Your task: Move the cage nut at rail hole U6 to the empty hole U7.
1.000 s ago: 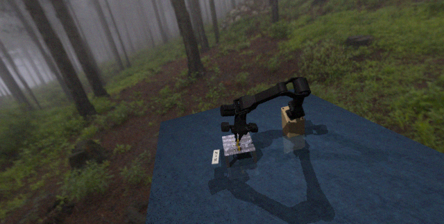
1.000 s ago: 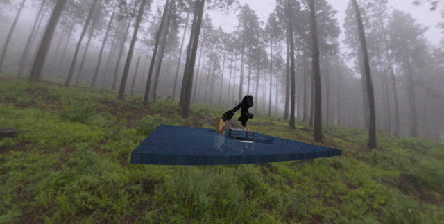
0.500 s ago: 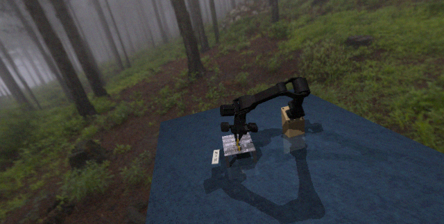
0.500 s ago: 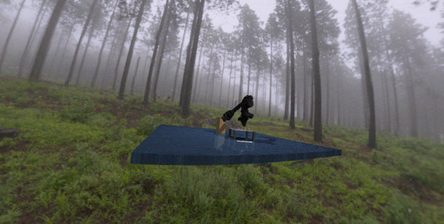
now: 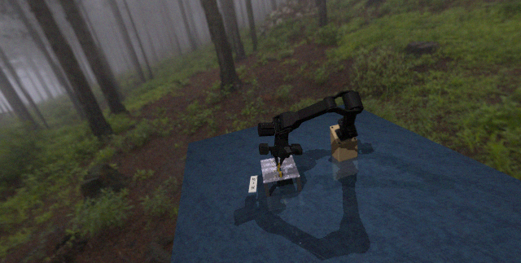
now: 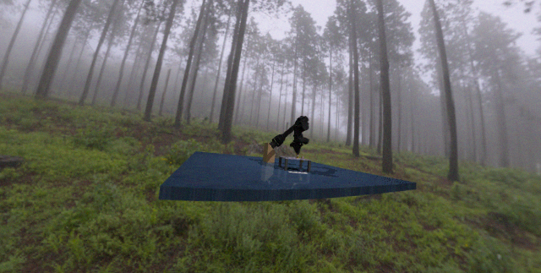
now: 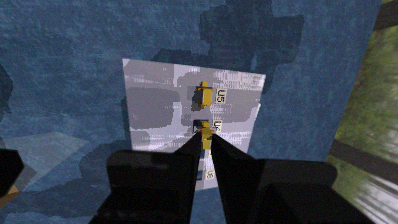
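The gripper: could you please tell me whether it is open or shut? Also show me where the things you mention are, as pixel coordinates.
Shut on the yellow cage nut [image 5: 279, 169] [image 7: 206, 140]: in the wrist view, the gripper's [image 5: 279, 164] [image 7: 204, 136] dark fingertips meet around its near end.

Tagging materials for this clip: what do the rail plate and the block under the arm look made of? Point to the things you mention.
Rail plate [image 5: 269, 169] [image 7: 152, 107]: probably bare metal, satin; pale grey with streaky glints.

Block [image 5: 344, 154] [image 6: 269, 154]: possibly wood, matte; tan, though no grain is discernible.

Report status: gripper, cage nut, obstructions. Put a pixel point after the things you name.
Fingers shut on the yellow cage nut [image 7: 206, 136], near the U6 label [image 7: 217, 126]. Other nut [image 7: 204, 95] sits by U5. Fingers block view of U7; seating there unconfirmed.
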